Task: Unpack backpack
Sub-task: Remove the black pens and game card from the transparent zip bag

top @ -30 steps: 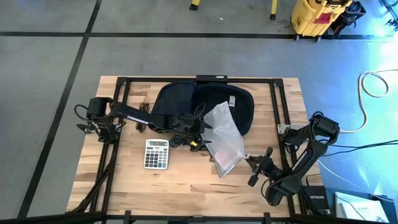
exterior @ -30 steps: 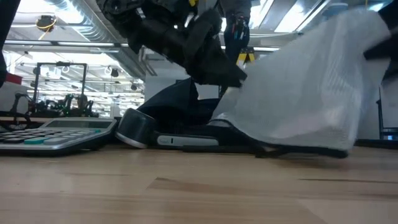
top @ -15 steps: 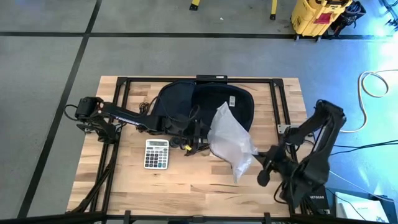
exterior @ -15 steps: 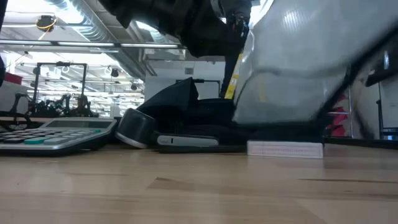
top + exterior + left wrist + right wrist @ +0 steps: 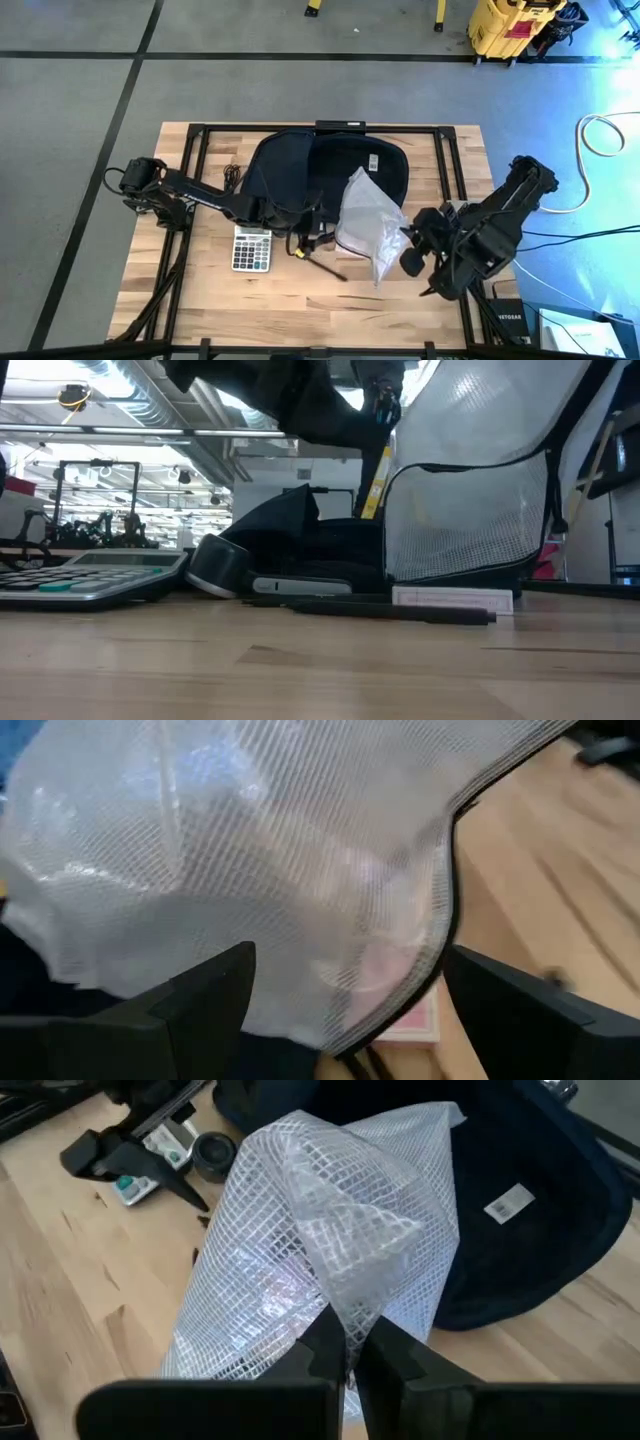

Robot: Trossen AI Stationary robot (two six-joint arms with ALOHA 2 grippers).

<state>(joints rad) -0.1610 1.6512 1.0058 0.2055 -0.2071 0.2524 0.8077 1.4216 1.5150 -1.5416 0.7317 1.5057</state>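
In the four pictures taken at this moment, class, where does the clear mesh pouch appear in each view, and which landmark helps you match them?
High view: mesh pouch right of centre, overlapping the backpack.
Low view: pouch fills the upper right, lifted off the table.
Left wrist view: pouch covers most of the picture.
Right wrist view: pouch in the centre, pinched by the right gripper.
Shared landmark: the backpack, beside the pouch.

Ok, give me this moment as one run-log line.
right tool: shut on white mesh plastic bag, lifted | left tool: open beside bag | dark navy fabric backpack: behind | grey calculator: on wooden table
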